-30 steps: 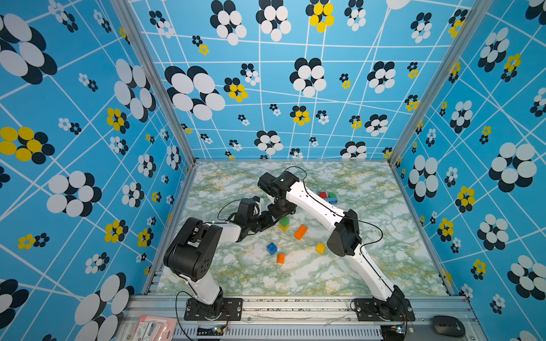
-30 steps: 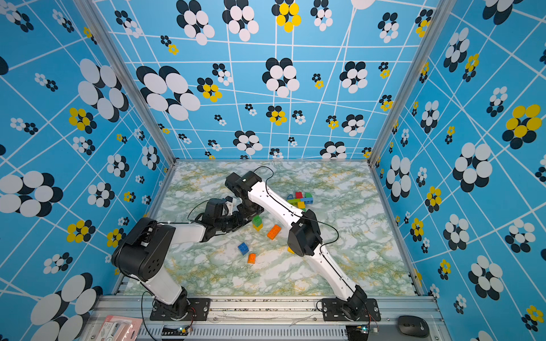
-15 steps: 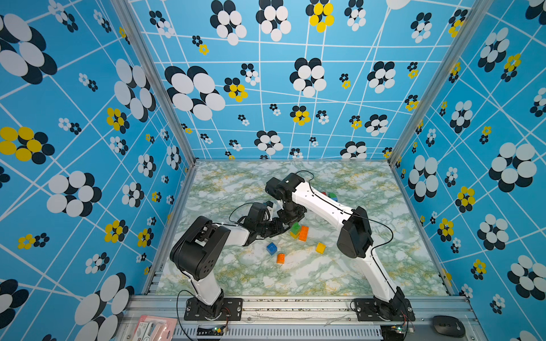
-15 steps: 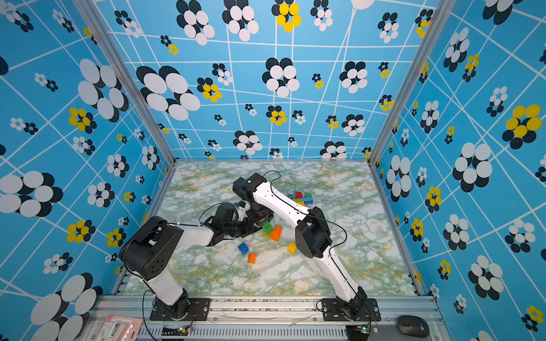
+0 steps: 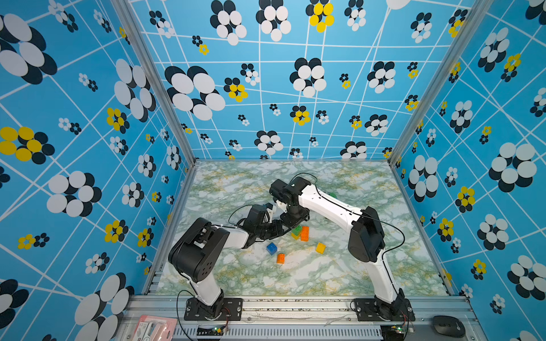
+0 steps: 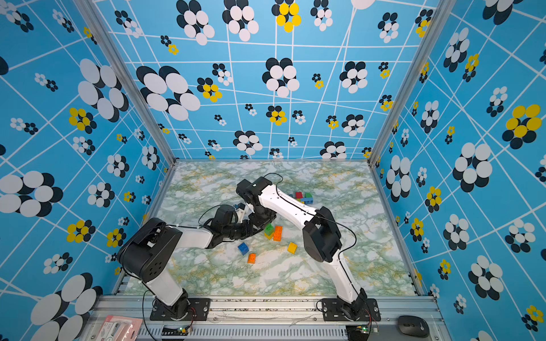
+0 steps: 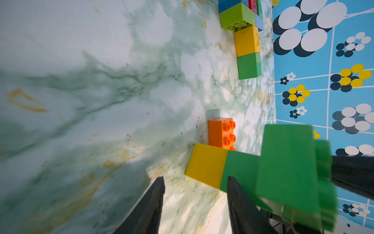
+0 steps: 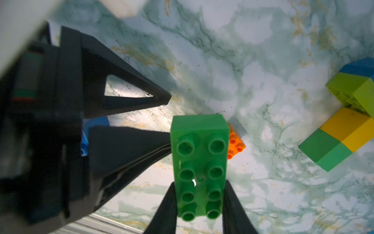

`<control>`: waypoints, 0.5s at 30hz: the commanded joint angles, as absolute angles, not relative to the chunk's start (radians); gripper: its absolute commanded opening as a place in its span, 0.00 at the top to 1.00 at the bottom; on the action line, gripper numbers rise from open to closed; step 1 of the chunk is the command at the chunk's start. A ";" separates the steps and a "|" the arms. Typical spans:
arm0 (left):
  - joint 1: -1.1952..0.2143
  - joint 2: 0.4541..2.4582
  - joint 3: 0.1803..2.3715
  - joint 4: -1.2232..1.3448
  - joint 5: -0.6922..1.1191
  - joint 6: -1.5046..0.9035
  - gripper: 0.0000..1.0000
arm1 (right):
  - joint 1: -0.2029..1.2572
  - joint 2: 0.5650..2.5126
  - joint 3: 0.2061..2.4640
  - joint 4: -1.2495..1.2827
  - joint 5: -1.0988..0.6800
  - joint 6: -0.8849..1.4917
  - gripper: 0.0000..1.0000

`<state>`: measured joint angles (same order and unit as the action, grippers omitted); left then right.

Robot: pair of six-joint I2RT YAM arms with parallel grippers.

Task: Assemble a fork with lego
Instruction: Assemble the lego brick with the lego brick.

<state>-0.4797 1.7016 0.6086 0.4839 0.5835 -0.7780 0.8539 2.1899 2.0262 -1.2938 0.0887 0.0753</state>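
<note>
The green brick (image 8: 199, 145) is already part of the yellow-green stack (image 7: 206, 166)
Clamped in the right fingers (image 8: 164, 208), it has come across the bench (image 7: 101, 81); the left fingers (image 7: 149, 202) gape empty alongside.

Both arms converge mid-workspace, tips close together. The left arm (image 5: 230, 236) lies low and extended, and the left gripper (image 7: 195, 182) has its jaws parted. The right arm (image 5: 325, 203) reaches across with the wrist bent downward. The right gripper (image 8: 199, 194) is clamped on a green brick (image 8: 199, 129).

No text, label, brand, number or sign is legible anywhere in these views.
</note>
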 commanded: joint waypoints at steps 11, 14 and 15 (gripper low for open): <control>-0.448 1.671 0.638 0.460 0.578 -0.772 0.47 | 0.882 2.224 1.861 -1.201 0.084 0.110 1.00; -0.445 1.668 0.647 0.445 0.575 -0.769 0.47 | 0.894 2.217 1.818 -1.178 0.088 0.133 1.00; -0.443 1.666 0.647 0.443 0.573 -0.768 0.47 | 0.896 2.212 1.800 -1.166 0.083 0.136 1.00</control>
<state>-0.4553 1.6955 0.6193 0.4675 0.5835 -0.7776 0.8745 2.1174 1.9015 -1.1801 0.1383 0.0937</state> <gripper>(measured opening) 0.530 0.322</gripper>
